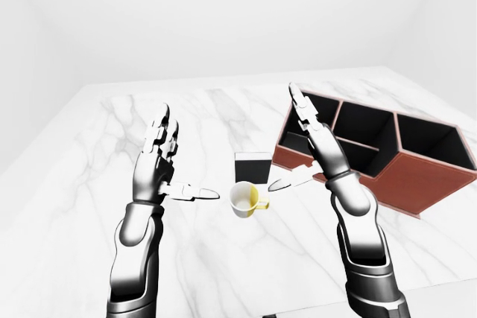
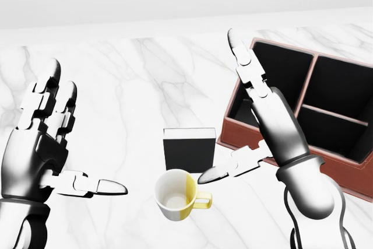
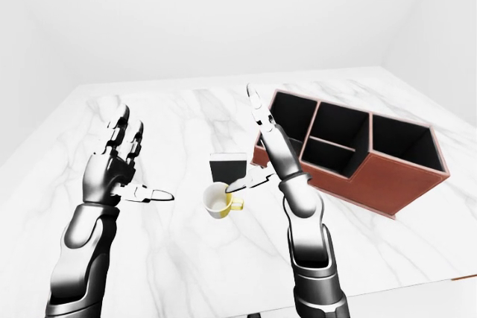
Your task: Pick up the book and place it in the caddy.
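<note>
Broadly, across the whole head view, a white marble table [image 2: 145,80], bearing everything else. At right, from the upper right corner down past mid-height: a red-brown caddy [image 2: 326,161] with black-lined compartments, all open-topped and apparently empty; a long one along its left end nearest the book. Lower left: the left hand [image 2: 44,144], fingers spread and raised, thumb pointing right, gripping nothing, well apart from the book. Right of centre: the right hand [image 2: 265,121], likewise spread wide, long fingers reaching toward the top of the frame over the caddy's near corner, thumb tip hanging just above the mug's handle; holding nothing. Centre: the book [image 2: 188,148], black, pale strip along its top edge, seemingly standing upright on the table just left of the caddy. Directly below it in frame, very near and perhaps touching: a white and yellow mug [image 2: 175,201], mouth tipped toward the camera.

Judging by look only: rigid, light, smooth-sided, hence likely slippery under metal fingers and easily toppled if standing. Best taken across the two broad faces near the top edge, thumb against fingers, squarely, clear of the mug; afterwards lowered edge-first into the long compartment.
</note>
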### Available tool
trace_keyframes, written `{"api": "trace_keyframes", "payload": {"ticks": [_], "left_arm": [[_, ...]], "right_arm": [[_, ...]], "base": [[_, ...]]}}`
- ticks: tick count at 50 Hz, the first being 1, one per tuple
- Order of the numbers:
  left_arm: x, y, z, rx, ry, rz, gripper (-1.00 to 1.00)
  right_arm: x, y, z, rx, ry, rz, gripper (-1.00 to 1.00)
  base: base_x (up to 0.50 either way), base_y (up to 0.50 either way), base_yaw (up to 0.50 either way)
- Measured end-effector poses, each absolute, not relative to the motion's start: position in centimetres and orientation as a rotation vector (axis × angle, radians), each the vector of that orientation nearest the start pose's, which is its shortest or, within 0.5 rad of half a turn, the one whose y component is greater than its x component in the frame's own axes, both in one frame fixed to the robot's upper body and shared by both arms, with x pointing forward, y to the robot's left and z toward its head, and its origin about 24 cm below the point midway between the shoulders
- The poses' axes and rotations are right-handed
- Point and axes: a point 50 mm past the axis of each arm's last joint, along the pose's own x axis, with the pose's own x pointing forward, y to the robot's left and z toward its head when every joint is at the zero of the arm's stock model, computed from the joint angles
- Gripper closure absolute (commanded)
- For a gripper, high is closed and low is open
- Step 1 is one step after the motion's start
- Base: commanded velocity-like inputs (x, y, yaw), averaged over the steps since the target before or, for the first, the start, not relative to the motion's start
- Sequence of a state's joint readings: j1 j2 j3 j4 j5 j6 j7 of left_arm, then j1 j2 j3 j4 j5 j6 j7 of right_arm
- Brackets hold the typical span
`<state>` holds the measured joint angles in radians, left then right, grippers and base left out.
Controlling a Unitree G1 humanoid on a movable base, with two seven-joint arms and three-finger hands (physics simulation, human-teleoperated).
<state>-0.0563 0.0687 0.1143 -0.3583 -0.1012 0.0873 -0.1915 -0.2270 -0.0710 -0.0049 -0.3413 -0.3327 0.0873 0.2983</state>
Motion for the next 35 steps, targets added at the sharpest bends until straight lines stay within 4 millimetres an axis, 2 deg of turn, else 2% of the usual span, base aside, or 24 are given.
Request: {"api": "trace_keyframes", "payload": {"ticks": [24,29,35], "left_arm": [[24.9,17.4,12.8,0.000,-0.317,-0.115,-1.00],[24.8,17.6,12.7,-0.004,-0.313,-0.112,-1.00],[24.6,18.0,12.6,-0.010,-0.310,-0.107,-1.00]], "right_arm": [[26.9,-12.5,16.7,-0.499,-0.435,0.266,-1.00],[27.6,-12.1,16.8,-0.533,-0.430,0.279,-1.00],[29.4,-11.5,16.7,-0.571,-0.393,0.299,-1.00]], "base": [[0.00,0.00,0.00],[0.00,0.00,0.00],[0.00,0.00,0.00]]}}
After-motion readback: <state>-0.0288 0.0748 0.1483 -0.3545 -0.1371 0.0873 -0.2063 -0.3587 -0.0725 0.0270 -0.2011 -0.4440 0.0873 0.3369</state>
